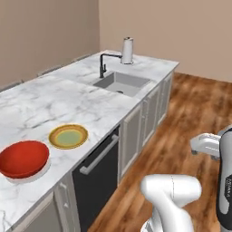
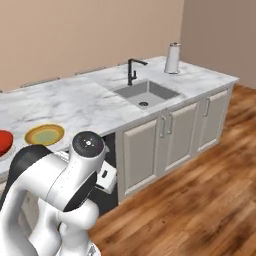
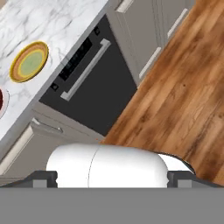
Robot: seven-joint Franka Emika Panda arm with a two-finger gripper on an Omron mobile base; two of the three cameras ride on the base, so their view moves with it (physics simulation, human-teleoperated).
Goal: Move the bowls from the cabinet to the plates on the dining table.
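One long marble top (image 1: 54,97) runs from my near left to the far end of the room, white with grey veins, on grey panelled cupboards (image 1: 131,131). To its right lies a brown plank floor (image 1: 190,108). A black dishwasher (image 1: 97,174) with a bar handle is set under the near part of the top. Farther along, a grey sink (image 1: 121,83) is sunk into the marble, with a black tap (image 1: 103,63) at its far left edge. A white upright roll (image 1: 128,50) stands beyond the sink.

On the near left part of the top sits the red bowl (image 1: 22,158), wide and shallow. It rests on a pale plate (image 1: 31,177) whose rim peeks out beneath it. Just beside it, a little farther along and nearer the edge above the dishwasher, lies the yellow plate (image 1: 68,136), flat, with a greenish middle and a darker rim. Bowl and yellow plate are close but not touching.

My claw (image 3: 112,180) hangs over the floor to the right of the dishwasher, well apart from the bowl. Its two dark fingertips (image 3: 43,178) stand wide apart, as far as they go. It grips nothing and touches nothing.
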